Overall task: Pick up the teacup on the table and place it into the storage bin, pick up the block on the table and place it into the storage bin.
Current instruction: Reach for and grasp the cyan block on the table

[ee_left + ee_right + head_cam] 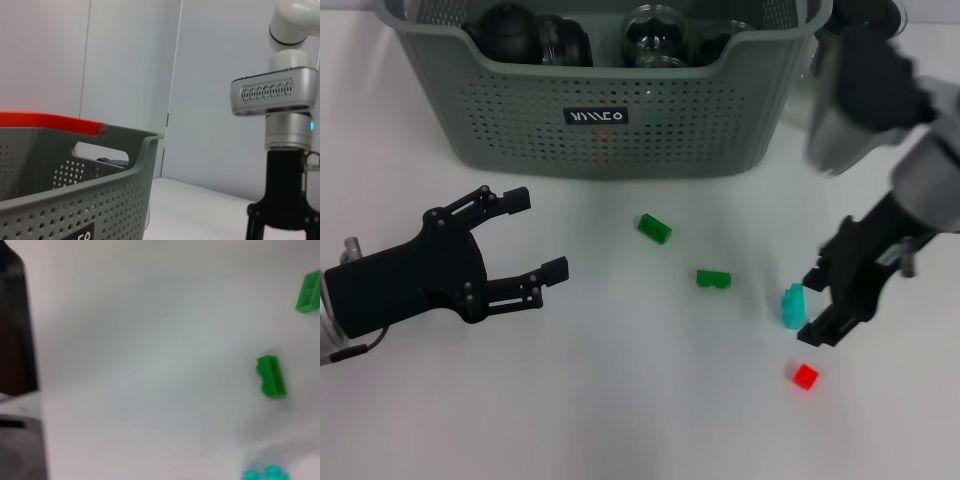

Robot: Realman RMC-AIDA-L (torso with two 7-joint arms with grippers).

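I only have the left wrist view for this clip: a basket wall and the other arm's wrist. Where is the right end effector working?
Observer: The right end effector is low over the table, its fingers open just short of a cyan block.
Operator: Any other blocks left on the table?
Observer: Yes, two green blocks lie between the arms and a red block sits nearest the robot.
Operator: And the left end effector?
Observer: The left end effector is open over bare table in front of the storage bin, holding nothing.
Operator: Anything in the bin yet?
Observer: Dark and clear glassware shows inside; no block is visible in it.
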